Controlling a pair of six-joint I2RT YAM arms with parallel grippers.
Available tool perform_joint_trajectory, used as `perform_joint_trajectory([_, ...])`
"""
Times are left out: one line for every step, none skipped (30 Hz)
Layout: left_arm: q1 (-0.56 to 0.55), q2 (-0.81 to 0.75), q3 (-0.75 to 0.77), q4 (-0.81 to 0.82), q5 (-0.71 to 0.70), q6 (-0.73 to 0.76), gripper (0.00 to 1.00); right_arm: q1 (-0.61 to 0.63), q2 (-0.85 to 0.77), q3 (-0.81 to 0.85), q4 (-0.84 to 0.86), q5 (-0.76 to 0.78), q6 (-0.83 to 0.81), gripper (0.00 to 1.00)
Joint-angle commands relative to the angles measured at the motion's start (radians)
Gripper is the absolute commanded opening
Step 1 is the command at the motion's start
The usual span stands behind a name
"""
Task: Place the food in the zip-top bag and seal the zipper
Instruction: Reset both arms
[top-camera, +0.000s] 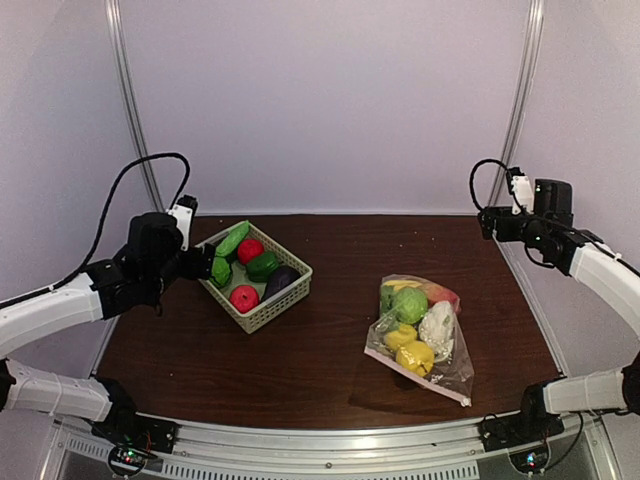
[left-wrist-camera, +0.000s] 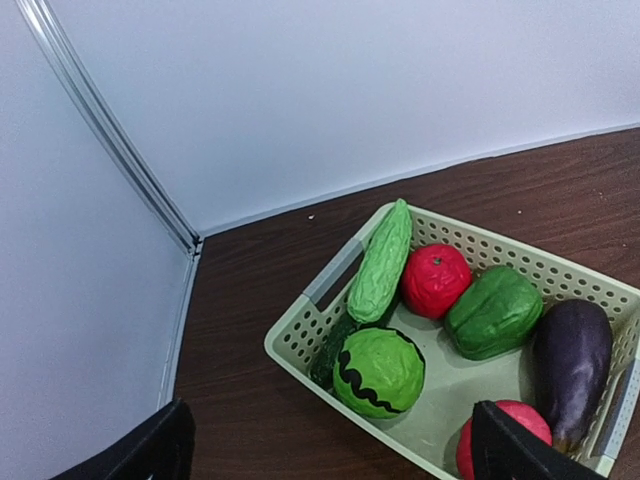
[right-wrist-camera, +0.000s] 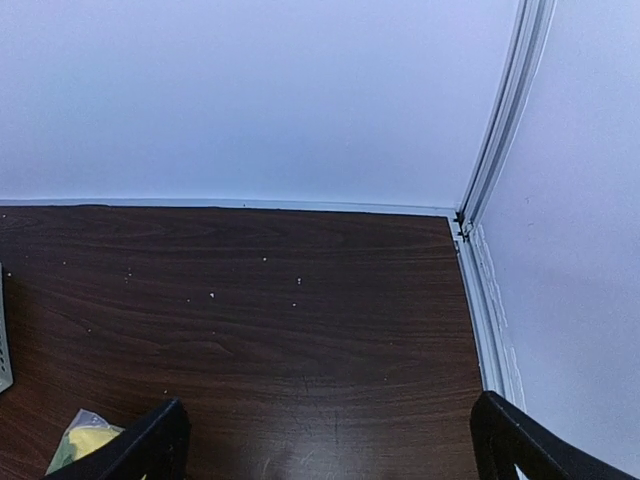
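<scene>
The clear zip-top bag (top-camera: 452, 372) lies flat on the table right of centre. Inside it is food: a round green piece (top-camera: 409, 304), white cauliflower (top-camera: 437, 326), yellow pepper (top-camera: 415, 357) and a red piece (top-camera: 443, 295). The pale zipper (top-camera: 414, 375) runs along the bag's near edge; I cannot tell if it is sealed. My left gripper (top-camera: 203, 264) (left-wrist-camera: 330, 450) is open and empty, above the left end of the basket. My right gripper (top-camera: 487, 223) (right-wrist-camera: 330, 445) is open and empty, high at the back right, far from the bag. A bag corner (right-wrist-camera: 78, 436) shows in the right wrist view.
A pale green lattice basket (top-camera: 286, 303) (left-wrist-camera: 300, 355) stands at the left. It holds a cucumber (left-wrist-camera: 382, 262), a tomato (left-wrist-camera: 436, 279), a green pepper (left-wrist-camera: 494, 311), an eggplant (left-wrist-camera: 571, 355) and a round striped green piece (left-wrist-camera: 379, 371). White walls close the back and sides.
</scene>
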Motion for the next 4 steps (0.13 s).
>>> perform_joint_trajectory([0.004,-0.057,-0.047,0.118,0.021,-0.012,0.98,-0.002,-0.043,-0.012,0.058,-0.014,0.006,0.99])
perform_joint_trajectory([0.004,-0.064,-0.050,0.116,0.027,-0.019,0.98,-0.004,-0.047,-0.012,0.053,-0.019,0.005,0.99])
perform_joint_trajectory([0.004,-0.067,-0.052,0.117,0.031,-0.024,0.98,-0.003,-0.048,-0.015,0.051,-0.028,0.006,0.99])
perform_joint_trajectory([0.004,-0.071,-0.054,0.119,0.031,-0.028,0.98,-0.002,-0.054,-0.021,0.053,-0.038,0.006,0.99])
